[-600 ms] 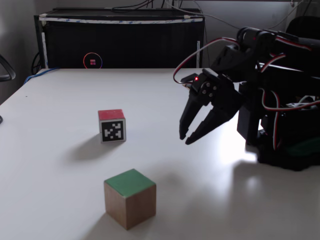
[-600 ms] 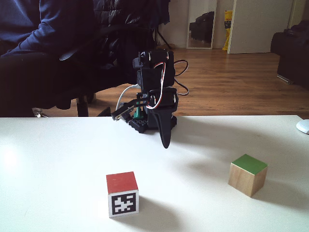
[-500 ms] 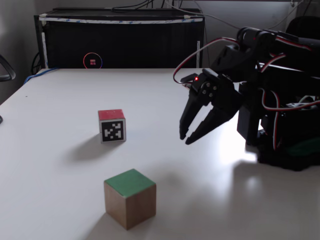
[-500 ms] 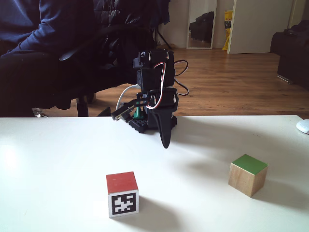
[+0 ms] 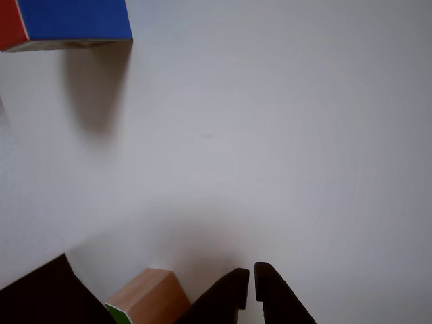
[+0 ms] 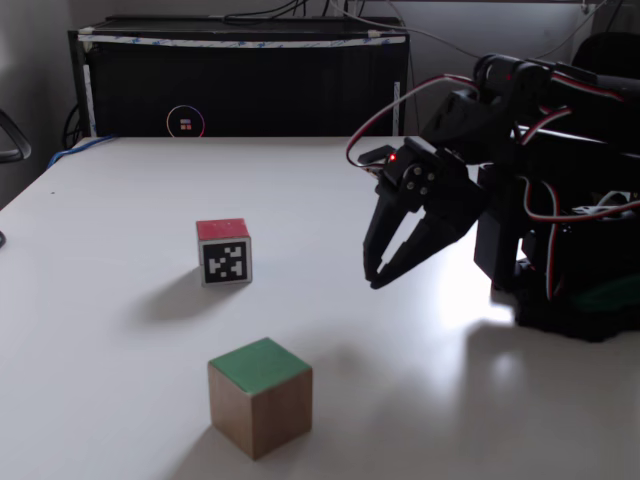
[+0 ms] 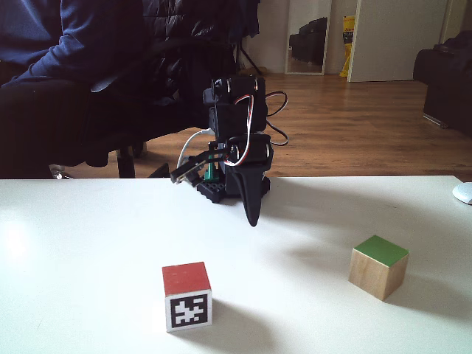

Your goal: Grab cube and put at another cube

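Two cubes on white table (image 6: pixel 120 330), well apart: green-topped wooden cube (image 6: pixel 260 396) near the front edge, red/blue cube (image 6: pixel 225 251) further back; gripper (image 6: pixel 375 281) hovers above the table, nearly closed, empty

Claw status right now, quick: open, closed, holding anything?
Claw: closed, with just a thin slit between the black fingertips, holding nothing; it hangs above the white table, apart from the bare-wood cube with a green face.

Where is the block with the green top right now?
The green-topped cube sits on the white table at the front of a fixed view, nearer the camera than the red-topped cube and left of the gripper.
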